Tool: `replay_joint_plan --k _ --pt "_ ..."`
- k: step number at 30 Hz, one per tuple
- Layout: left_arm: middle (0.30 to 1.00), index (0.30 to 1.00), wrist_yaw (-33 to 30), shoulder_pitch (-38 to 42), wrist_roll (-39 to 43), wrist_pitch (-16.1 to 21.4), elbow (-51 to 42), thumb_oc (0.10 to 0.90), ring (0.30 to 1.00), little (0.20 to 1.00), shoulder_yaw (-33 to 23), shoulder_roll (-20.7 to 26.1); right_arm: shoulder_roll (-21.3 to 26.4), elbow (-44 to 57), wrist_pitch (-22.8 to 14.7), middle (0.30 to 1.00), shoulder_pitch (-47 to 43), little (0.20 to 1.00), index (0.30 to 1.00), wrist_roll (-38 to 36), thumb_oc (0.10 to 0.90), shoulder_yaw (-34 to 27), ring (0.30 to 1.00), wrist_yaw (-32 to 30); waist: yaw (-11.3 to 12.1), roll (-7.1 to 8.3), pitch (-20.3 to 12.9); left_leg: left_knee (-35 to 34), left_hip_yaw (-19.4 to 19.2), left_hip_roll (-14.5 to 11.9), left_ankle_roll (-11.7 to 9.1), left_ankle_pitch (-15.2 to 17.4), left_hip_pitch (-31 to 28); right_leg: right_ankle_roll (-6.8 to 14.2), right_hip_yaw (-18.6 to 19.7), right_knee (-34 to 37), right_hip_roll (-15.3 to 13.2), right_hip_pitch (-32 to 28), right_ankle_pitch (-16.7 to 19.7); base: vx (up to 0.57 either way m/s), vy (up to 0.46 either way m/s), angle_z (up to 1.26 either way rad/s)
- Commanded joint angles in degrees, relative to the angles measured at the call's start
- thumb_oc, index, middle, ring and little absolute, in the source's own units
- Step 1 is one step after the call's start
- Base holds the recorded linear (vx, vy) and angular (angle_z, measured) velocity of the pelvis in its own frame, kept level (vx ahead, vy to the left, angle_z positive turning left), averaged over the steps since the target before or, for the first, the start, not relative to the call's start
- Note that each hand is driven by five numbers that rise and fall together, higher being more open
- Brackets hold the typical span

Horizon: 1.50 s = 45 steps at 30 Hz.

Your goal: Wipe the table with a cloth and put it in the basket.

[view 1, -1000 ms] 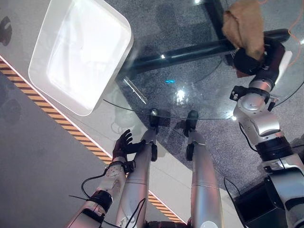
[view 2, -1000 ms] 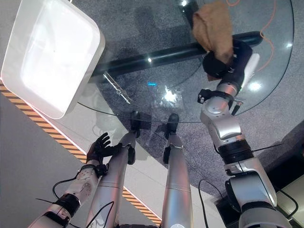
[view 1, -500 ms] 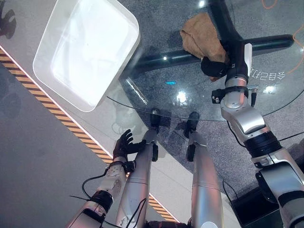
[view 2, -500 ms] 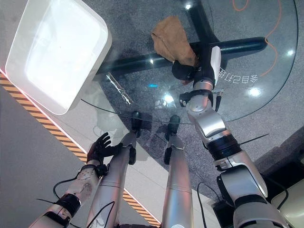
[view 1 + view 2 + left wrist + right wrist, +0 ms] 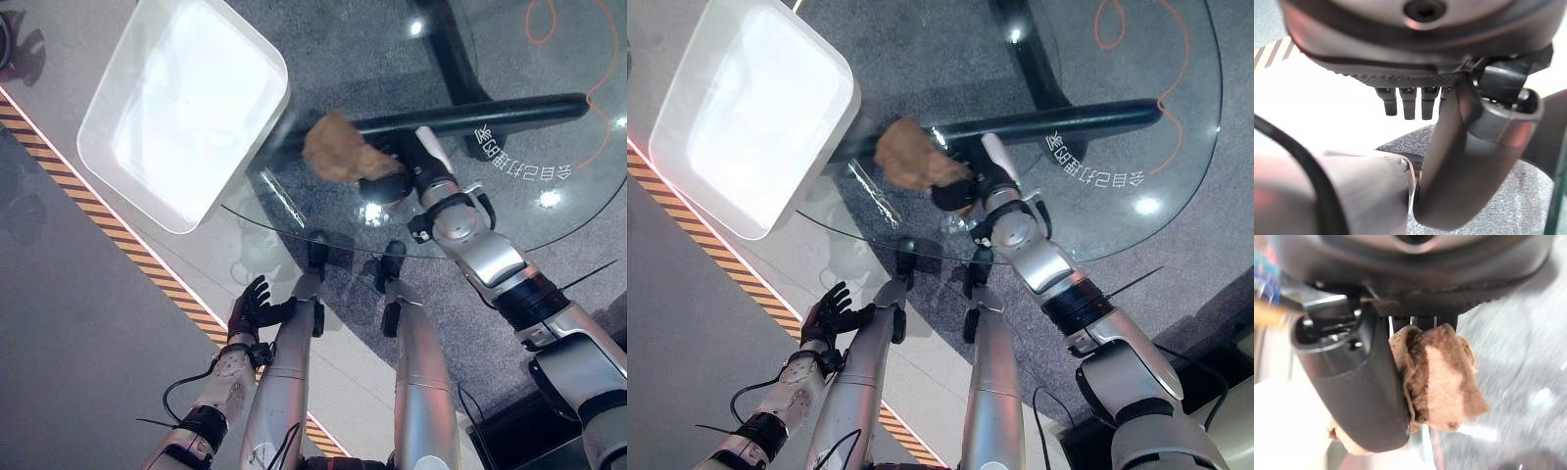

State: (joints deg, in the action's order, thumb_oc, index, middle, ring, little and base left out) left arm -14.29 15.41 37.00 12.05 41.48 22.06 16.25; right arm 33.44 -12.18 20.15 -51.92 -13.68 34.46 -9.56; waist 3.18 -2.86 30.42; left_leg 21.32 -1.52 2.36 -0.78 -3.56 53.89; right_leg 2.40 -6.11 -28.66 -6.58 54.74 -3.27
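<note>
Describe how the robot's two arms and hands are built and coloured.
Both arms are smooth silver-grey shells broken by black ribbed joint bands. The right hand is dark, with a white cover along the side away from its thumb and a silver cylindrical wrist behind it. The left hand is dark too, on a paler segmented wrist. In its wrist view, the left hand's fingers show as blocky black tips.

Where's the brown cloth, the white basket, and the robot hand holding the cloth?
cloth point(image 5: 331, 147), left eye view, middle of the bunched fabric.
basket point(image 5: 257, 117), left eye view, its near rim.
right hand point(image 5: 384, 186), left eye view, dark palm behind the cloth.
</note>
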Motion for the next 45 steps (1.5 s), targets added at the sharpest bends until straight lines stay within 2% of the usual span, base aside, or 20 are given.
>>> replay_joint_plan --k 1,5,10,11,20,31,33,36,38,42,45 --pt "0.900 0.900 -0.73 -3.78 -0.78 0.97 -0.19 0.800 0.900 0.900 1.96 -0.84 -1.29 7.11 -5.09 0.300 0.14 0.200 0.300 -3.25 0.100 3.00 0.300 5.70 1.62 -1.97 -0.62 1.81 -1.08 4.07 1.38 4.96 -0.28 1.83 -1.20 5.00 2.47 0.79 3.42 0.00 -0.011 0.04" --pt "0.900 0.900 -1.16 -3.13 -0.12 -0.04 -0.59 0.800 0.900 0.900 2.62 -0.52 -1.51 7.55 -7.38 0.300 0.15 0.200 0.300 -3.85 0.100 4.42 0.300 6.82 1.73 -2.10 -0.62 2.29 -0.92 4.08 1.26 4.87 -0.01 1.86 -1.29 4.65 2.37 0.98 3.39 0.01 -0.021 0.06" --pt "0.900 0.900 -1.29 -3.01 0.69 0.22 -0.46 0.800 0.900 0.900 2.81 -0.37 -0.97 6.77 -8.49 0.300 0.40 0.200 0.300 -4.70 0.100 4.35 0.300 4.29 1.68 -2.18 -0.62 2.32 -0.95 4.01 1.30 4.84 0.01 1.91 -1.43 4.60 2.20 1.07 3.46 0.01 -0.012 0.06" --pt "0.900 0.900 -1.20 -4.35 0.77 0.43 -0.32 0.800 0.900 0.900 3.22 -0.38 -1.19 6.36 -9.00 0.300 1.85 0.200 0.300 -5.05 0.100 4.11 0.300 3.27 1.84 -2.28 -0.62 2.66 -0.73 3.89 1.13 6.57 -2.17 2.28 -1.17 3.75 2.35 -0.78 1.74 0.05 -0.010 0.02" --pt "0.900 0.900 -0.77 -5.42 3.21 1.95 -1.57 0.800 0.900 0.900 2.55 -0.27 0.07 6.43 -10.99 0.300 3.01 0.200 0.300 -6.89 0.100 0.93 0.300 1.04 1.53 -2.38 -0.62 2.71 -0.81 3.71 1.25 6.64 -2.25 2.21 -1.12 3.43 2.43 -0.71 1.64 0.01 -0.002 0.00" --pt "0.900 0.900 1.94 -7.97 12.84 5.88 -4.91 0.800 0.900 0.900 -0.52 0.08 0.38 13.11 -16.53 0.300 7.45 0.200 0.300 -17.04 0.100 -3.59 0.300 3.31 0.94 -2.56 -0.62 2.67 -1.01 3.47 1.33 6.92 -3.84 1.99 -1.02 2.96 2.64 -2.03 1.08 0.00 0.000 0.00" --pt "0.900 0.900 3.96 -9.14 17.30 7.37 -8.63 0.800 0.900 0.900 -2.69 0.77 0.28 15.77 -19.12 0.300 10.23 0.200 0.300 -19.19 0.100 -5.86 0.300 3.63 0.71 -2.58 -0.62 2.56 -1.21 3.26 1.41 7.02 -4.51 1.89 -1.06 2.84 2.69 -2.58 0.80 0.00 0.000 0.00" --pt "0.900 0.900 4.74 -9.93 19.41 7.68 -12.47 0.800 0.900 0.900 -3.29 1.12 0.24 17.91 -19.71 0.300 11.92 0.200 0.300 -20.03 0.100 -7.71 0.300 3.64 0.58 -2.65 -0.62 2.49 -1.21 3.24 1.47 7.07 -4.94 1.83 -1.02 2.81 2.79 -3.00 0.67 0.00 -0.003 -0.01" --pt "0.900 0.900 5.83 -11.08 21.45 8.25 -18.59 0.800 0.900 0.900 -3.43 1.82 0.60 20.46 -22.38 0.300 14.24 0.200 0.300 -22.41 0.100 -10.26 0.300 4.10 0.34 -2.79 -0.62 2.40 -1.22 3.20 1.66 7.18 -5.38 1.73 -0.96 2.84 2.81 -3.45 0.59 -0.01 -0.015 -0.04" --pt "0.900 0.900 5.25 -12.39 22.18 7.44 -25.42 0.800 0.900 0.900 -3.31 2.87 0.78 24.17 -26.66 0.300 17.46 0.200 0.300 -23.81 0.100 -13.73 0.300 7.03 -0.08 -2.92 -0.62 2.61 -1.17 3.24 1.94 7.34 -5.75 1.63 -0.91 2.63 2.89 -3.84 0.51 0.00 0.000 0.00" --pt "0.900 0.900 7.06 -13.26 23.47 6.54 -29.51 0.800 0.900 0.900 -3.04 3.67 1.22 27.35 -29.49 0.300 19.53 0.200 0.300 -25.80 0.100 -16.37 0.300 8.36 -0.48 -2.85 -0.62 2.89 -1.13 3.22 2.09 7.57 -5.96 1.59 -0.79 2.40 2.95 -4.13 0.38 0.00 0.000 0.00"
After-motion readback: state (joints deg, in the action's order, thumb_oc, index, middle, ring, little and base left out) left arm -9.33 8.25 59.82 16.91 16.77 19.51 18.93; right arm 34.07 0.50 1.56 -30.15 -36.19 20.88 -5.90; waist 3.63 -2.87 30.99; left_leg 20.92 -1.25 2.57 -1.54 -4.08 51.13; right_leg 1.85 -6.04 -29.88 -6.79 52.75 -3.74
